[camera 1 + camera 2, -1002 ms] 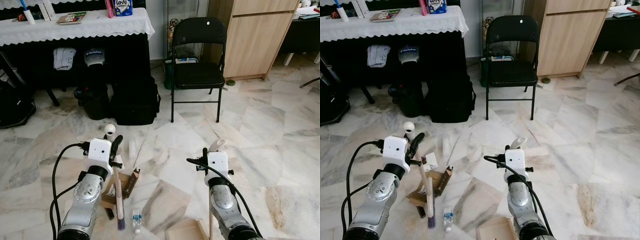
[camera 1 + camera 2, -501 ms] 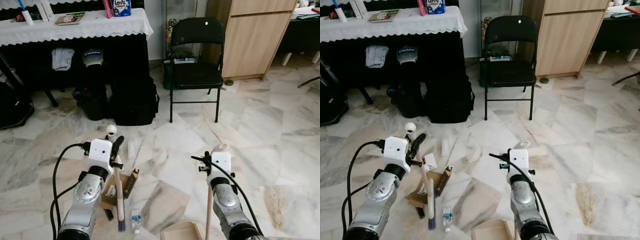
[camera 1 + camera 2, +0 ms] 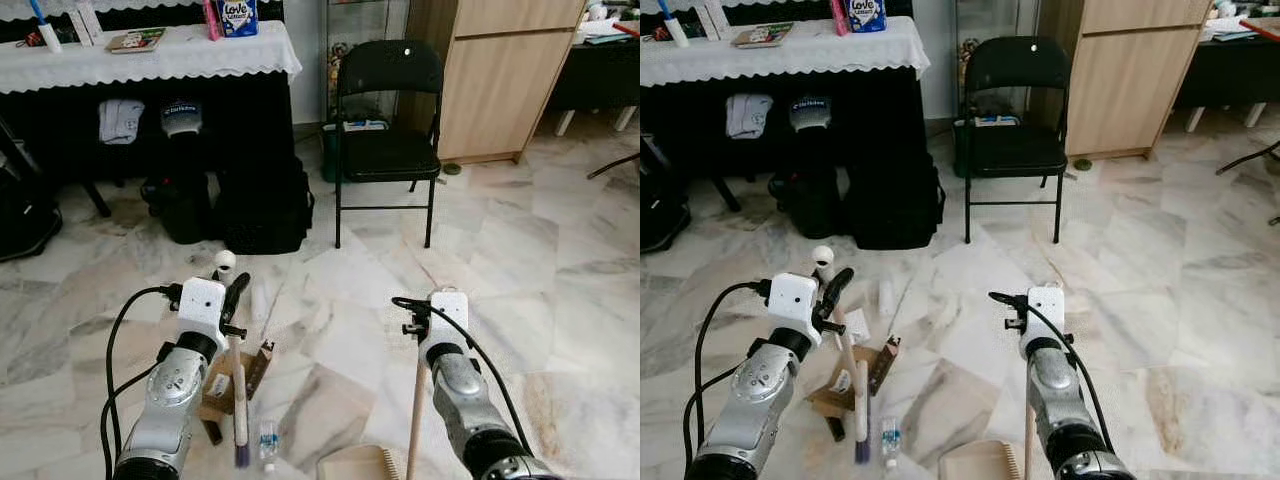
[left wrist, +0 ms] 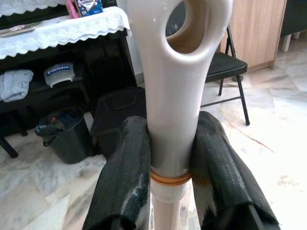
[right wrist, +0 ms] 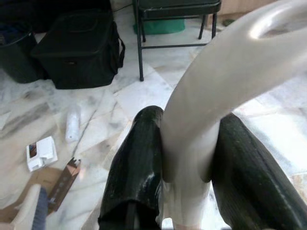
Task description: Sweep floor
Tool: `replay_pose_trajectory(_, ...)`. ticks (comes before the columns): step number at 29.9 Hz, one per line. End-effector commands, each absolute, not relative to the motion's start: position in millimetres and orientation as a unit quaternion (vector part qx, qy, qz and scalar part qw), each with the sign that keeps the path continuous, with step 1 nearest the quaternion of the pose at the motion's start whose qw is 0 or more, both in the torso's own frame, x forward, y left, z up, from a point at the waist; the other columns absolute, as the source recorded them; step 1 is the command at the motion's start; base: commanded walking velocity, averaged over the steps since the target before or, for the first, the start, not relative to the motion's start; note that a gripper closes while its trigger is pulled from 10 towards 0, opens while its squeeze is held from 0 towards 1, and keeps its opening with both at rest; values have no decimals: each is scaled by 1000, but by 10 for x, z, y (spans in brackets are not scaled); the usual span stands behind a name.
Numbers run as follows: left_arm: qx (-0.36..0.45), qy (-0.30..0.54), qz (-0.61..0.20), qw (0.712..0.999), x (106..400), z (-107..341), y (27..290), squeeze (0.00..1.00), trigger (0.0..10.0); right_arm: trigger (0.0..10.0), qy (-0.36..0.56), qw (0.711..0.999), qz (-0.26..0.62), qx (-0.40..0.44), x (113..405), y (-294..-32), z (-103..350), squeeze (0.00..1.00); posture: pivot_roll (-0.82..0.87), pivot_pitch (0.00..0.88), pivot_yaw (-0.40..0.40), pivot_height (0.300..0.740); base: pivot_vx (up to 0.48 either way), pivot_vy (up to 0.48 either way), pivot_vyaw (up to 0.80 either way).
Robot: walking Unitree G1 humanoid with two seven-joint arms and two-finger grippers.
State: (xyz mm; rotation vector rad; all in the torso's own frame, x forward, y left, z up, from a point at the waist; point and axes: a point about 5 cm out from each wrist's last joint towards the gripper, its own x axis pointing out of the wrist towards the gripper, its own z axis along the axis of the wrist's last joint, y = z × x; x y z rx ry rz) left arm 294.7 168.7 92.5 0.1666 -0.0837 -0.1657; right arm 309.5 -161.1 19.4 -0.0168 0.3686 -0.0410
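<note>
While clamped, left tool (image 4: 172, 177) holds broom (image 4: 177, 96).

Floor: polished marble tiles (image 3: 540, 250), white with grey and brown veining.

On it, near side:
- flattened brown cardboard box (image 3: 232, 382);
- small clear plastic bottle (image 3: 267, 442) lying just beside the cardboard;
- white card packet (image 5: 41, 152) close to the cardboard;
- pale translucent bottle (image 5: 73, 125) lying on its side;
- tan dustpan (image 3: 362, 464) at the near edge.

On it, far side:
- black folding metal chair (image 3: 385, 140);
- black soft bag (image 3: 264, 205);
- black bucket (image 3: 182, 203);
- light wooden cabinet (image 3: 495, 75).
</note>
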Motion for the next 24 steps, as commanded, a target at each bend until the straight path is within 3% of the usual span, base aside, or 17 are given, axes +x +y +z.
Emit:
replay_pose_trajectory(1,89,-63,-83,991,2989,1026,1718,0,10000,10000,280,959,-32,40,2846,-1593,-135,0,92,8,44,740,0,0,0)
replay_pose_trajectory(15,90,-60,-87,990,2994,1023,1715,0,10000,10000,342,937,10,73,2768,-1490,-248,0,97,10,43,740,0,0,0)
replay_pose_trajectory(24,87,-62,-86,991,2981,1018,1711,0,10000,10000,233,972,-8,10,2925,-1556,-23,0,94,11,42,740,0,0,0)
